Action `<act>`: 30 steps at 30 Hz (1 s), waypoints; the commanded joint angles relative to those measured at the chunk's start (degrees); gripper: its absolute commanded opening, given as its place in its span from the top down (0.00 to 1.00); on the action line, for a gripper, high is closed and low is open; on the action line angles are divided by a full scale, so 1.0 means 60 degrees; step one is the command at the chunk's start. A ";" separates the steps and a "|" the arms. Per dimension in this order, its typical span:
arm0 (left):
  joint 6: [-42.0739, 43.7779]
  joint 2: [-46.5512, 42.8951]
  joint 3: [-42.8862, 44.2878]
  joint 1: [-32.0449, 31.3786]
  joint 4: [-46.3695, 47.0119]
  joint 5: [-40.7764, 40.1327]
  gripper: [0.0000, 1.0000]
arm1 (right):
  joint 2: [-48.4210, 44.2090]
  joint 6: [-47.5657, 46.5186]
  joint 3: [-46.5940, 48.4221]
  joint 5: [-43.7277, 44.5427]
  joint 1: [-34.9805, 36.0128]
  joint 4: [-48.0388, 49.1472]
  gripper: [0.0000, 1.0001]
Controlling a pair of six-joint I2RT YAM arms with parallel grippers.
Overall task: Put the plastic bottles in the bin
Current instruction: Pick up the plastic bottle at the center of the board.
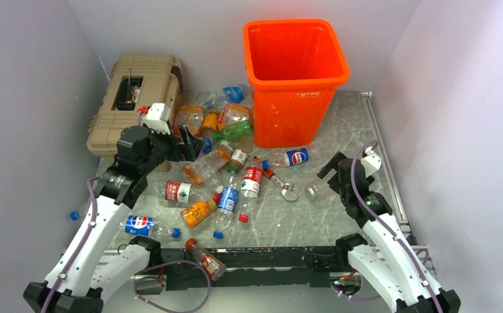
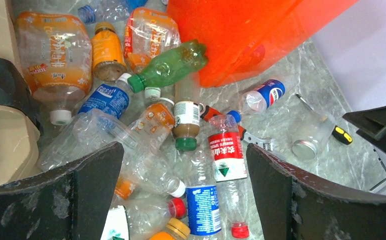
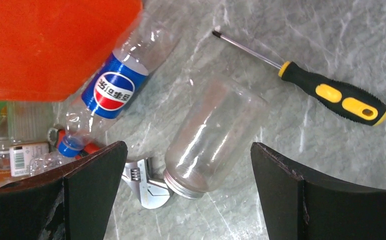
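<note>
My left gripper [image 2: 183,150] hangs with its jaws spread wide, holding nothing, over the plastic bottles [image 1: 252,179]. They lie heaped on the table left of and nearer than the bin [image 1: 288,111], with a few touching its left wall. The bin stands upright at the far middle. My right gripper [image 3: 188,147], equally spread and empty, hovers over a clear jar [image 3: 211,135] lying on its side between a wrench [image 3: 146,185] and a screwdriver [image 3: 341,95].

The bin [image 1: 296,78] is glossy orange plastic; the bottles [image 2: 101,132] thin, creased clear plastic; the surface [image 1: 340,215] smooth grey marbled; the wrench [image 3: 143,182] bright metal.
</note>
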 commanded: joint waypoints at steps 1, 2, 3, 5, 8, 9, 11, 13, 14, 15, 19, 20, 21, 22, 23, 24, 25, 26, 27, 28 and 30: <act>0.0087 -0.0311 0.0093 -0.0058 0.0254 -0.0117 0.01 | 0.0228 0.0804 -0.0209 -0.0535 -0.0380 -0.0459 0.00; 0.0065 -0.0324 0.0108 -0.0065 0.0226 -0.0150 0.01 | 0.0247 0.0946 -0.0318 -0.0652 -0.0498 -0.0386 0.00; 0.0042 -0.0338 0.0115 -0.0065 0.0225 -0.0182 0.01 | 0.0265 0.1061 -0.0447 -0.0775 -0.0584 -0.0300 0.00; 0.0014 -0.0377 0.0102 -0.0080 0.0236 -0.0252 0.01 | 0.0291 0.1275 -0.0676 -0.0882 -0.0686 -0.0004 0.00; -0.0019 -0.0436 0.0059 -0.0108 0.0290 -0.0264 0.01 | 0.0466 0.1546 -0.0896 -0.1016 -0.0785 0.0371 0.00; -0.0031 -0.0444 0.0045 -0.0122 0.0295 -0.0271 0.01 | 0.0563 0.1628 -0.0959 -0.1040 -0.0808 0.0498 0.00; -0.0055 -0.0443 0.0054 -0.0131 0.0294 -0.0264 0.01 | 0.0791 0.1757 -0.1078 -0.1060 -0.0843 0.0775 0.00; -0.0090 -0.0423 0.0057 -0.0139 0.0267 -0.0329 0.01 | 0.1086 0.1882 -0.1197 -0.1027 -0.0908 0.1079 0.00; -0.0136 -0.0420 0.0078 -0.0146 0.0208 -0.0455 0.01 | 0.1235 0.1956 -0.1257 -0.1018 -0.0950 0.1222 0.00; -0.0162 -0.0402 0.0097 -0.0152 0.0171 -0.0575 0.01 | 0.1382 0.2023 -0.1334 -0.0998 -0.1022 0.1386 0.00; -0.0173 -0.0372 0.0123 -0.0153 0.0082 -0.0812 0.01 | 0.1969 0.2229 -0.1540 -0.0927 -0.1195 0.1974 0.00; -0.0167 -0.0372 0.0102 -0.0153 0.0109 -0.0768 0.01 | 0.2082 0.2272 -0.1583 -0.0941 -0.1262 0.2123 0.00; -0.0170 -0.0372 0.0094 -0.0153 0.0133 -0.0719 0.01 | 0.2248 0.2296 -0.1629 -0.0974 -0.1337 0.2315 0.01; -0.0167 -0.0364 0.0080 -0.0153 0.0158 -0.0674 0.01 | 0.2382 0.2295 -0.1662 -0.1015 -0.1399 0.2438 0.01; -0.0163 -0.0358 0.0066 -0.0153 0.0174 -0.0650 0.01 | 0.2500 0.2319 -0.1705 -0.1049 -0.1458 0.2540 0.01; -0.0155 -0.0357 0.0044 -0.0153 0.0192 -0.0645 0.01 | 0.2642 0.2340 -0.1725 -0.1090 -0.1513 0.2642 0.01; -0.0152 -0.0357 0.0043 -0.0153 0.0202 -0.0645 0.01 | 0.2763 0.2358 -0.1753 -0.1144 -0.1597 0.2745 0.01; -0.0146 -0.0364 0.0032 -0.0167 0.0221 -0.0634 0.01 | 0.2873 0.2362 -0.1786 -0.1215 -0.1683 0.2873 0.01; -0.0125 -0.0371 0.0021 -0.0166 0.0246 -0.0607 0.01 | 0.2977 0.2349 -0.1823 -0.1318 -0.1763 0.3023 0.02; -0.0112 -0.0371 0.0007 -0.0168 0.0262 -0.0570 0.01 | 0.3079 0.2322 -0.1855 -0.1409 -0.1844 0.3180 0.03; -0.0090 -0.0372 -0.0028 -0.0168 0.0311 -0.0487 0.01 | 0.3313 0.2256 -0.1900 -0.1574 -0.1944 0.3414 0.06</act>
